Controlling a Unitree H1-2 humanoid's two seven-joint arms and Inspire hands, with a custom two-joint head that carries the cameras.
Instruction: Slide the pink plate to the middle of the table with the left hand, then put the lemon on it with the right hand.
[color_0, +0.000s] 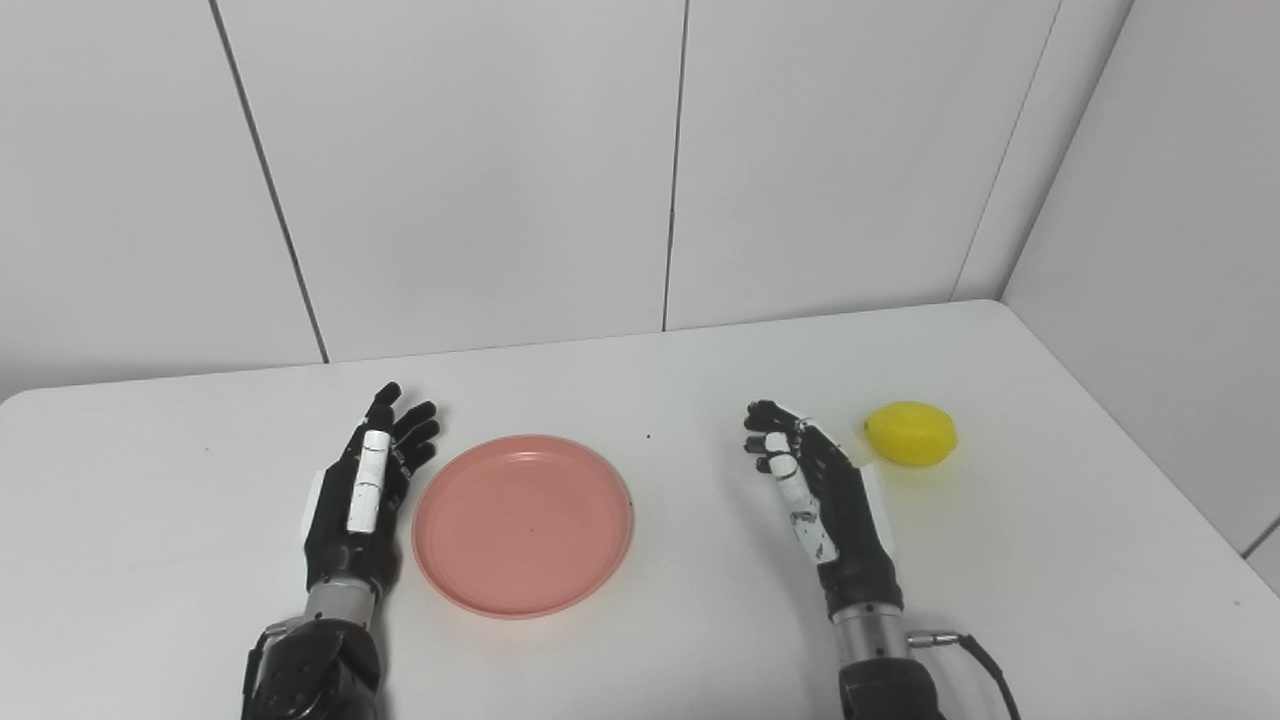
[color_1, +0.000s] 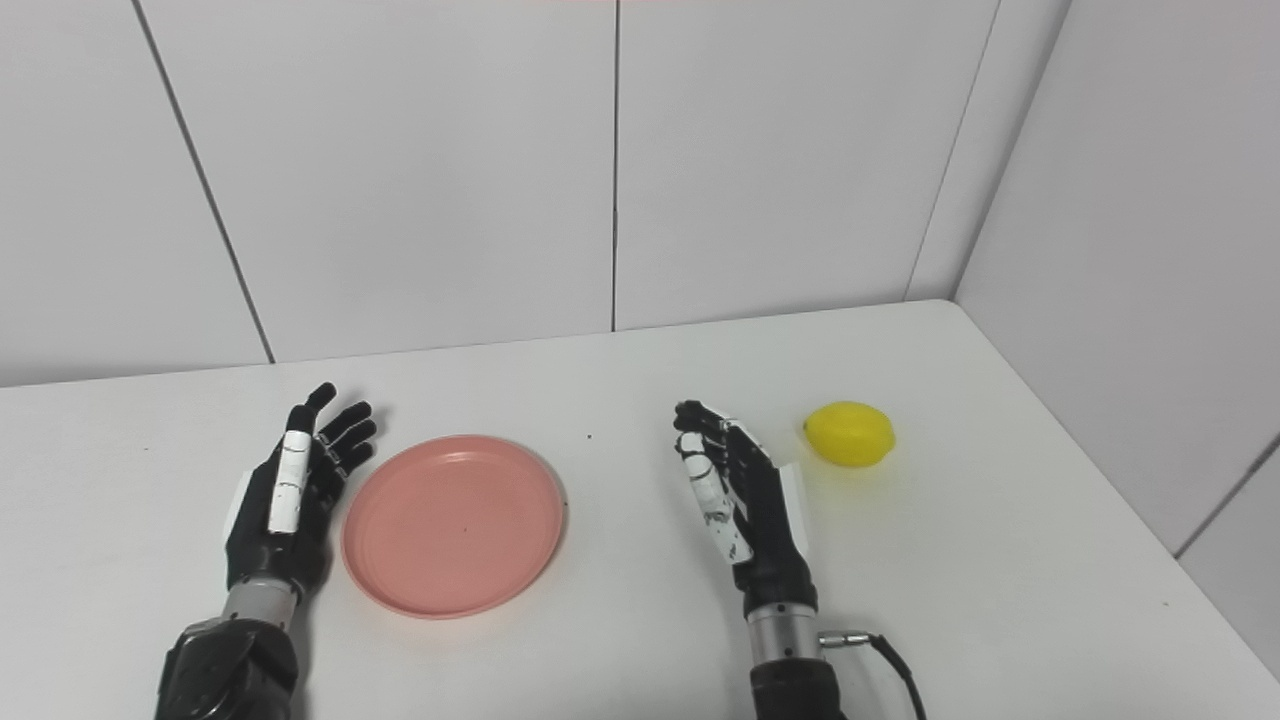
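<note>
A round pink plate (color_0: 523, 523) lies flat on the white table (color_0: 640, 380), a little left of centre. Just to its left my left hand (color_0: 365, 490) rests open, fingers stretched forward, its edge close to the plate's left rim; contact cannot be judged. A yellow lemon (color_0: 911, 433) sits at the right side of the table. My right hand (color_0: 815, 490) is to the left of the lemon with a small gap between them, open with fingers slightly curled and holding nothing.
White wall panels stand behind the table and along its right side. The table's right edge runs diagonally to the right of the lemon. A black cable (color_0: 985, 665) leaves the right wrist. A tiny dark speck (color_0: 648, 437) lies beyond the plate.
</note>
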